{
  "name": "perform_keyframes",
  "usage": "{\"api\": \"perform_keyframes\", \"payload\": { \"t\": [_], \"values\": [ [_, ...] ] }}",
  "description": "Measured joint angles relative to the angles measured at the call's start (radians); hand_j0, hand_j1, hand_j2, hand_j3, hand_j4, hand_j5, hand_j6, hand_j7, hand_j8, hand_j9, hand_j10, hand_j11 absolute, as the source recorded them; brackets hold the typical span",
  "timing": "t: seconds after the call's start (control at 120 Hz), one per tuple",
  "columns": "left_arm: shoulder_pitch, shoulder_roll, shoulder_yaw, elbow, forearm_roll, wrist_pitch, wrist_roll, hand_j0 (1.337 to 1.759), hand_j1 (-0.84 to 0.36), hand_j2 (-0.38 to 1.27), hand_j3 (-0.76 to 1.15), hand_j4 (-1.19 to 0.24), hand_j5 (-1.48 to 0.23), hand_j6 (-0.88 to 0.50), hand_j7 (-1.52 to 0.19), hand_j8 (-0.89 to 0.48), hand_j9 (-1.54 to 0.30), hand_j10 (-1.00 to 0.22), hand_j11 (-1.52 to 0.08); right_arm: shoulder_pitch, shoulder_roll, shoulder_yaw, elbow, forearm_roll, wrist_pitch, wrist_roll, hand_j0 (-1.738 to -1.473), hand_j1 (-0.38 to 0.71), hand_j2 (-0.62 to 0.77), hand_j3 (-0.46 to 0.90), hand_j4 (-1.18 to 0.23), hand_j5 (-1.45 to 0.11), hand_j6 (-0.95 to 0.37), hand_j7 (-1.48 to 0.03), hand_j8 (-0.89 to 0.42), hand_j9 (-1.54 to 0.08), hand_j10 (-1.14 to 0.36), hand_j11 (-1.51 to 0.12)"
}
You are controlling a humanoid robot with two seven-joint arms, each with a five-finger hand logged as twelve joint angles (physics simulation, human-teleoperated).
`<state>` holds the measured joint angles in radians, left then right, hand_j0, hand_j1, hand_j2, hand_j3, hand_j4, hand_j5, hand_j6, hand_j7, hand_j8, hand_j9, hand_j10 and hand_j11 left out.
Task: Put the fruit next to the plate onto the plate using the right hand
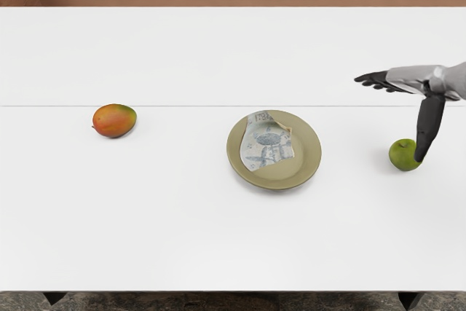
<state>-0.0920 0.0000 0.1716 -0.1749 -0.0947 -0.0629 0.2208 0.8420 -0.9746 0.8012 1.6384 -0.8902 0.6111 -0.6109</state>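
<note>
We note the green fruit (pixel 403 155) on the bench (pixel 218 238) near the plate (pixel 309 156), ungrasped; the right hand (pixel 416 82) hovers above, fingers (pixel 375 79) spread, thumb (pixel 428 130) seemingly touching it, so we would lower, close round its middle, then lift clear of the rim.

The plate (pixel 309 152) lies on the table (pixel 182 238), a little right of centre, with a patch (pixel 266 142) covering its left and back part. The mango (pixel 114 120) sits well apart to the plate's left, slightly further back. The apple (pixel 402 155) sits near the plate's right, level with it. The right hand (pixel 409 80) hangs above the apple, its thumb (pixel 428 127) pointing down at the apple's right side
</note>
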Motion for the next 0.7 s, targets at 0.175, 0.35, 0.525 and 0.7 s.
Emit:
{"api": "perform_keyframes", "payload": {
  "t": [0.175,0.35,0.525,0.7],
  "values": [
    [0.000,0.000,0.000,0.000,0.000,0.000,0.000,1.658,0.35,0.00,0.00,0.00,0.00,0.00,0.00,0.00,0.00,0.00,0.00,-0.047,0.036,-0.015,0.015,-0.115,0.000,0.000,-1.658,-0.35,0.00,0.00,0.00,0.00,-0.01,0.00,-0.01,0.00,0.00,0.00],
    [0.000,0.000,0.000,0.000,0.000,0.000,0.000,1.658,0.35,0.00,0.00,0.00,0.00,0.00,0.00,0.00,0.00,0.00,0.00,-0.117,0.059,-0.018,0.055,-0.238,-0.017,0.000,-1.658,-0.35,0.00,0.00,-0.01,0.00,-0.01,0.00,-0.01,0.00,0.00,0.00],
    [0.000,0.000,0.000,0.000,0.000,0.000,0.000,1.658,0.35,0.00,0.00,0.00,0.00,0.00,0.00,0.00,0.00,0.00,0.00,-0.173,0.072,-0.019,0.081,-0.346,-0.092,0.000,-1.658,-0.32,0.00,0.00,-0.03,-0.03,-0.03,-0.03,-0.03,-0.03,-0.03,-0.03],
    [0.000,0.000,0.000,0.000,0.000,0.000,0.000,1.658,0.35,0.00,0.00,0.00,0.00,0.00,0.00,0.00,0.00,0.00,0.00,-0.208,0.074,-0.018,0.095,-0.396,-0.154,0.000,-1.658,-0.25,-0.01,0.00,-0.09,-0.11,-0.09,-0.11,-0.09,-0.11,-0.09,-0.11]
  ]
}}
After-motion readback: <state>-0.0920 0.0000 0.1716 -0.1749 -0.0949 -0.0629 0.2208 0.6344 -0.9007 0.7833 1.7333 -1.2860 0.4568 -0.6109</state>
